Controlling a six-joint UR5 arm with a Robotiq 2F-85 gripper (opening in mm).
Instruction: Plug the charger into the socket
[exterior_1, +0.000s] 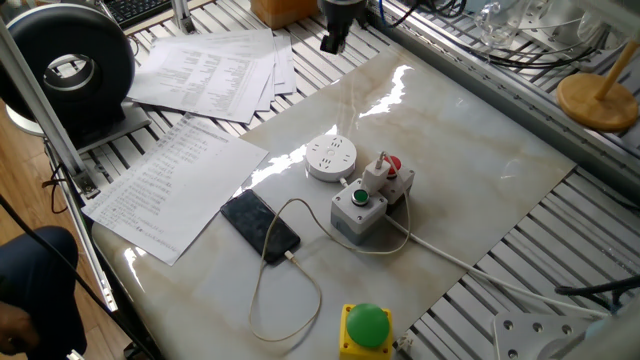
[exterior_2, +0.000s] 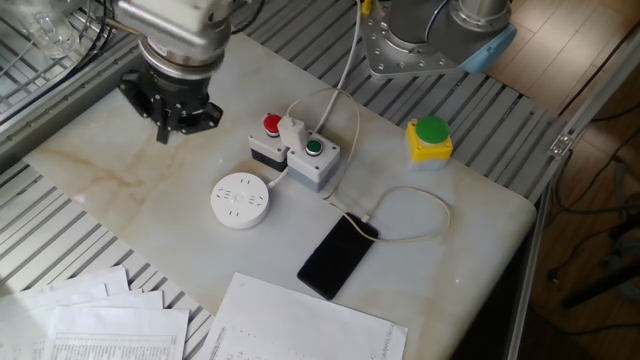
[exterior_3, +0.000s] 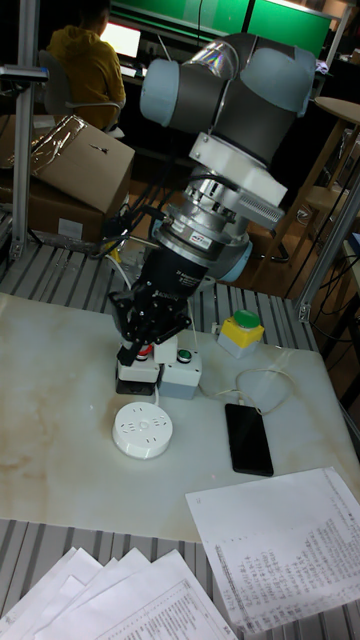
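Above the table, jaws (exterior_2: 168, 118) closed, empty, apart from socket (exterior_2: 241, 199).

White socket (exterior_2: 240, 199), black phone (exterior_2: 338, 257), yellow box (exterior_2: 430, 143) with green dome, pale marbled, perhaps veined, table (exterior_2: 120, 170)

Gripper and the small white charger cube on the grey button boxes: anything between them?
Yes. In the other fixed view, the red-button box stands between the gripper and the white charger cube.
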